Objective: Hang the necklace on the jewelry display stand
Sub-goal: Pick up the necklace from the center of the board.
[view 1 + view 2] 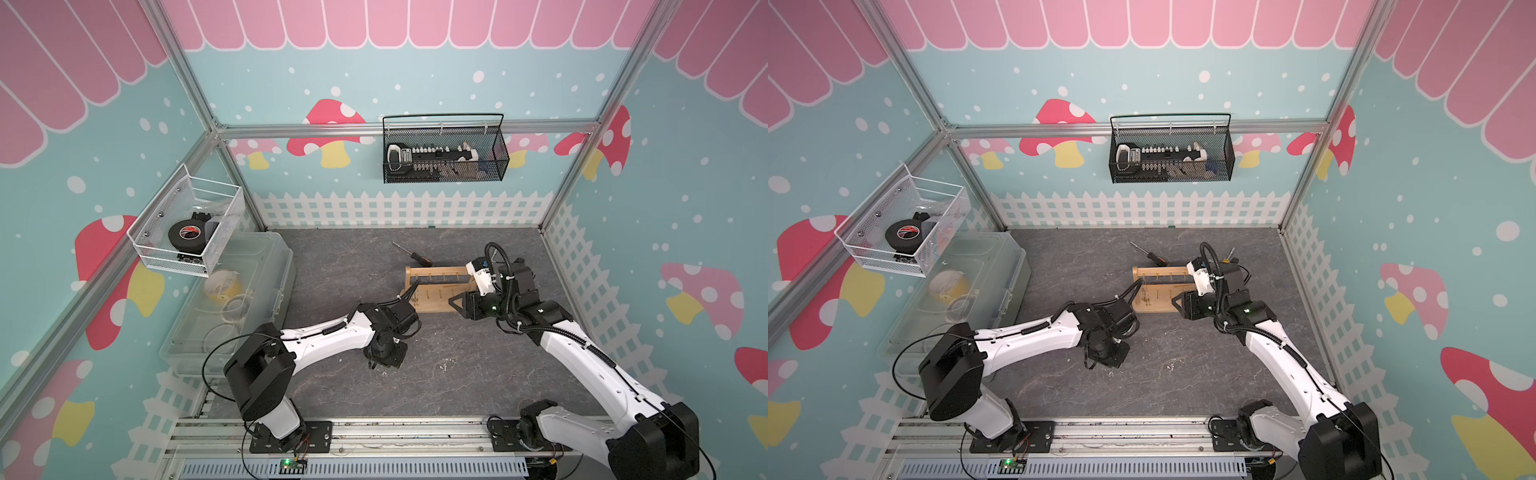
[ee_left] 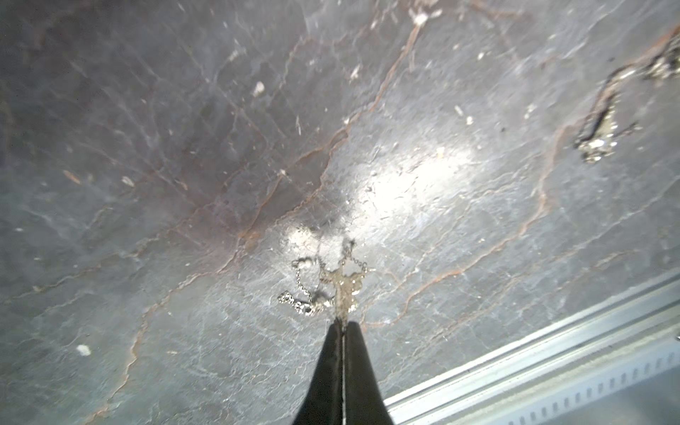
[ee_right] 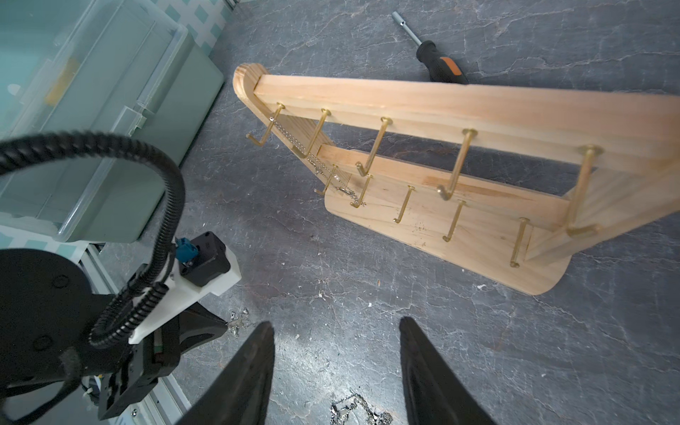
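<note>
Necklace: small silver heap on the grey mat, on the robot's side of the stand, clear of it. Left gripper tips pinched tight on its chain, down at the mat. Right gripper released, jaws apart, nothing between, facing the stand's base. Second chain hangs from an upper end peg. Third chain loose on the mat. Screwdriver behind the stand.

Light wooden stand, gold pegs
</note>
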You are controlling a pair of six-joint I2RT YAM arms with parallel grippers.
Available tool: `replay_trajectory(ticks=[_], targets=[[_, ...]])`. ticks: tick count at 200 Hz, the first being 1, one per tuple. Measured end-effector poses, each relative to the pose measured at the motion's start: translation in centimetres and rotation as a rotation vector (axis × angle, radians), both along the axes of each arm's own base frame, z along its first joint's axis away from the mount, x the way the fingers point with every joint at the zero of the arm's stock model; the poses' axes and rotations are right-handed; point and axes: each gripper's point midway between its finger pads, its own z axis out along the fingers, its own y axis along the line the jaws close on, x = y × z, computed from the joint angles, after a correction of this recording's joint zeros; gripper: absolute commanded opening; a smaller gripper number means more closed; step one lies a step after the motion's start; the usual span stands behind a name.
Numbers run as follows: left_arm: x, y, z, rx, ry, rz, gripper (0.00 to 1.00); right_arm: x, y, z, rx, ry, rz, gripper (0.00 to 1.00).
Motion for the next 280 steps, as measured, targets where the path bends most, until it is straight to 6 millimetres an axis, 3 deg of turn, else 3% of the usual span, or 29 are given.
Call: replay_trajectory(ticks=[75, 132, 227, 280], targets=[[1.8, -0.9, 5.1, -0.095, -0.087, 0.031, 0.00, -1.9, 1.1, -1.5, 0.057, 0.022, 0.078, 0.55], [3.9, -2.1, 11.2, -0.220, -0.197, 0.053, 0.00, -3.7, 4.3, -1.7, 0.096, -0.024, 0.204, 0.56], [6.7, -3.5, 22.6, -0.444, -0.380, 0.083, 0.00, -4.9, 7.6, 1.2, 0.236, -0.240, 0.345, 0.64], [6.7, -4.5, 25.9, -0.527, -0.400, 0.062, 0.00, -4.2, 8.9, 3.7, 0.270, -0.399, 0.372, 0.66]])
